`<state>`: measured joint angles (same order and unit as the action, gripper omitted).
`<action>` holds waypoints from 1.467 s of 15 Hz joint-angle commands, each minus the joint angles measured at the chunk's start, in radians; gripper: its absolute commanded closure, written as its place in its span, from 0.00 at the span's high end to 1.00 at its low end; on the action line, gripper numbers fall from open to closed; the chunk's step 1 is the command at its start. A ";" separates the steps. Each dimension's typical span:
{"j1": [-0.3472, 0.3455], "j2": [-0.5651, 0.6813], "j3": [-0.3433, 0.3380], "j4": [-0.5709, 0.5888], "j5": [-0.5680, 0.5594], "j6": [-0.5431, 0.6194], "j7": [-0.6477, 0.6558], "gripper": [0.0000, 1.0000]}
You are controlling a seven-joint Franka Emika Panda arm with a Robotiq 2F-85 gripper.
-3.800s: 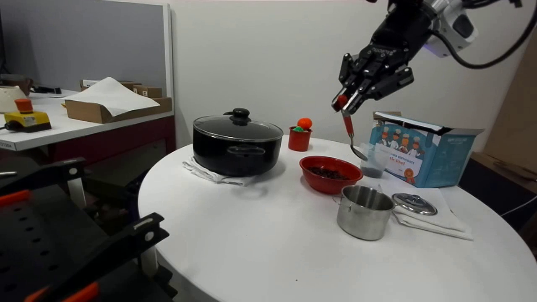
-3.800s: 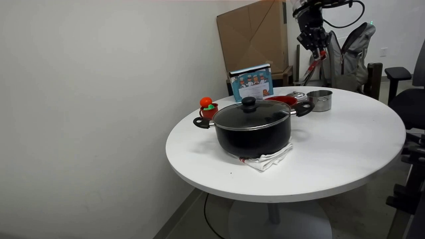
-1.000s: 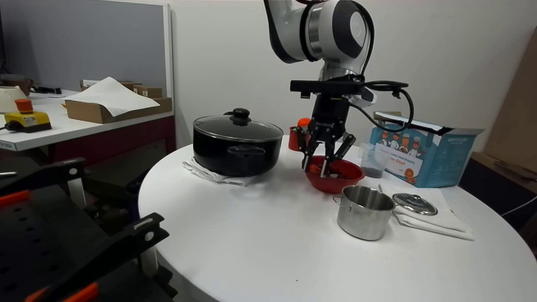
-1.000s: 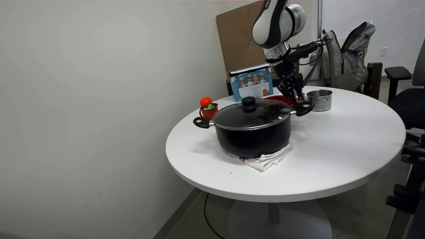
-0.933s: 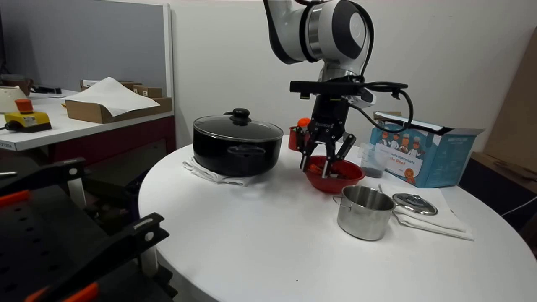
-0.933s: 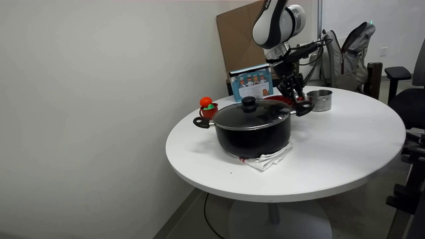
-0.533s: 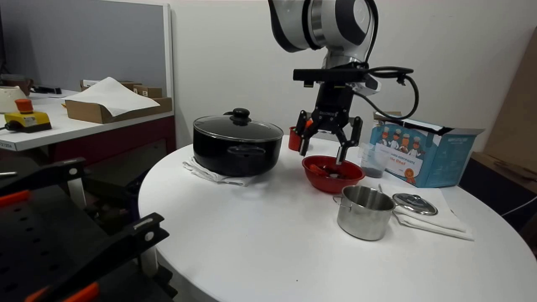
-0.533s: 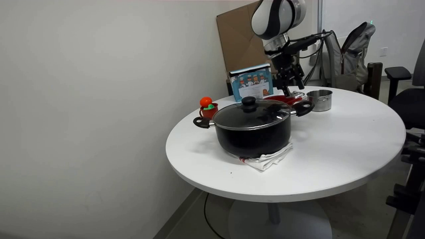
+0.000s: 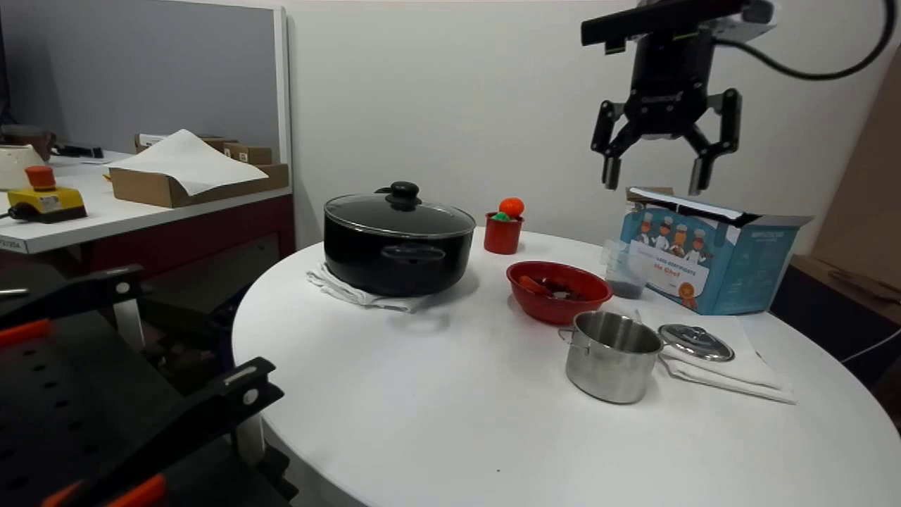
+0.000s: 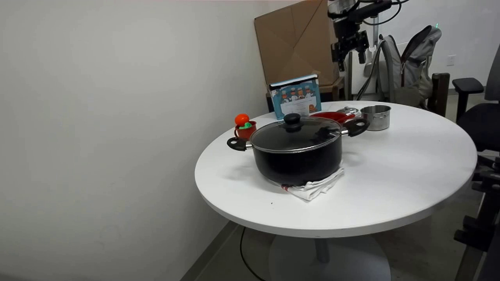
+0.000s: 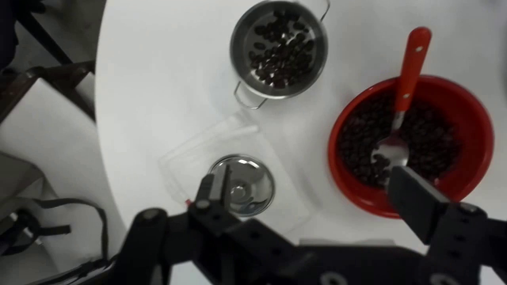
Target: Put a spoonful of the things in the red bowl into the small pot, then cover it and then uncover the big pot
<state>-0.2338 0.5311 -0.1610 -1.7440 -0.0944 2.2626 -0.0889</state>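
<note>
My gripper (image 9: pixel 654 187) hangs high above the table, its jaws wide apart with nothing between them. In the wrist view, the red bowl (image 11: pixel 471 122) holds dark beans (image 11: pixel 356 134), and a red-handled spoon (image 11: pixel 412 71) lies in it, handle over the rim. The uncovered small pot (image 9: pixel 611 370) has a layer of dark beans (image 11: pixel 283 63) on its bottom. Its shiny lid (image 9: pixel 697 343) rests beside it on a folded white cloth (image 9: pixel 746 380). The big pot (image 9: pixel 394 264) stands with its glass lid (image 10: pixel 273 136) on, in both exterior views.
Behind the bowl stand a blue box (image 9: pixel 693 260) and a clear cup (image 9: pixel 626 271) with dark contents. A red cup (image 9: pixel 502 236) topped by an orange ball (image 9: pixel 512 207) is near the back wall. Under the big pot lies a white cloth (image 10: pixel 312 191).
Earlier my gripper held the spoon in the air. It then came down to the red bowl, opened and left the spoon there. Since then it has risen away, up and toward the blue box.
</note>
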 commanded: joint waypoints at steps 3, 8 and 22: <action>-0.046 0.032 -0.045 0.002 0.012 0.234 0.065 1.00; -0.053 0.146 -0.053 0.032 0.029 0.420 0.119 1.00; -0.105 0.449 -0.003 0.359 0.199 0.390 0.193 1.00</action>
<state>-0.3291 0.8914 -0.1780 -1.5067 0.0801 2.7002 0.0809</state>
